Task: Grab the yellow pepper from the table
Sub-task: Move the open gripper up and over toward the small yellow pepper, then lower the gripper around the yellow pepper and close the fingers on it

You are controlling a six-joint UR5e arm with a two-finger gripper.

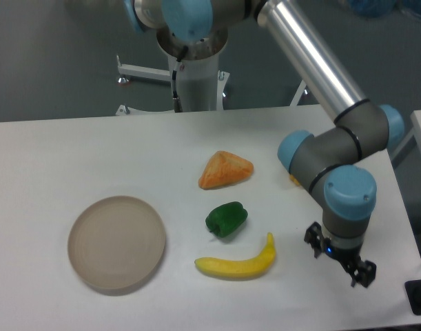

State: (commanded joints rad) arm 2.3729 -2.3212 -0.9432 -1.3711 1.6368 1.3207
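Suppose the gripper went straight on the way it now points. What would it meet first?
The gripper points down, so it would probably meet the bare white table first. Nothing appears to lie under it, though depth is uncertain from this one view.

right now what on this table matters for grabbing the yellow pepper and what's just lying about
For the job:
- yellow pepper, only a sliver showing behind the arm
- table
- tool, low over the right side; can't tell if it is open

Lying about:
- green pepper
- banana
- orange wedge
- beige plate
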